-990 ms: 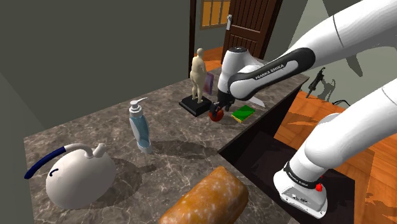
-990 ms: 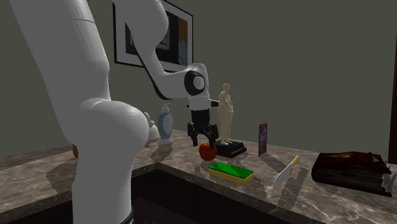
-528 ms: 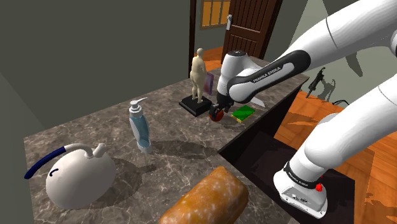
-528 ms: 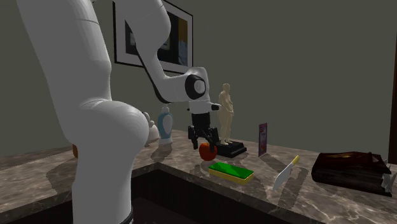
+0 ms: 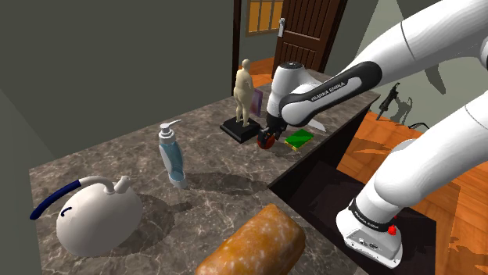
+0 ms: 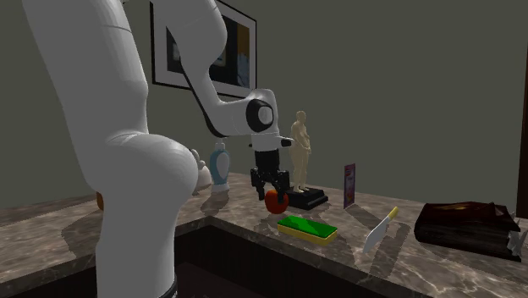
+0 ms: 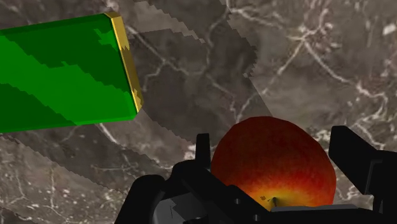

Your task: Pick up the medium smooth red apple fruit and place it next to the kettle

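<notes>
The red apple [image 5: 266,143] [image 6: 275,202] [image 7: 273,159] rests on the dark marble counter [image 5: 211,187], between the statue's black base and a green block. My gripper [image 5: 266,138] [image 6: 272,191] [image 7: 270,143] points straight down over it. Its two black fingers [image 7: 202,153] press against the apple's sides, so it is shut on the apple. The kettle [image 5: 98,215] is white and rounded with a blue handle. It stands at the near end of the counter, at the shoulder view's left, far from the apple.
A soap dispenser [image 5: 170,156] stands between kettle and apple. A tan statue [image 5: 244,92] on a black base is just behind the apple, and the green block [image 5: 298,139] [image 7: 63,70] lies beside it. A bread loaf [image 5: 254,242] lies near the front; a knife [image 6: 381,230] lies further along. A dark sink recess [image 5: 328,183] borders the counter.
The gripper sank slightly around the apple a second ago, then its fingers closed from wide apart onto the apple's sides. The apple has stayed on the counter.
</notes>
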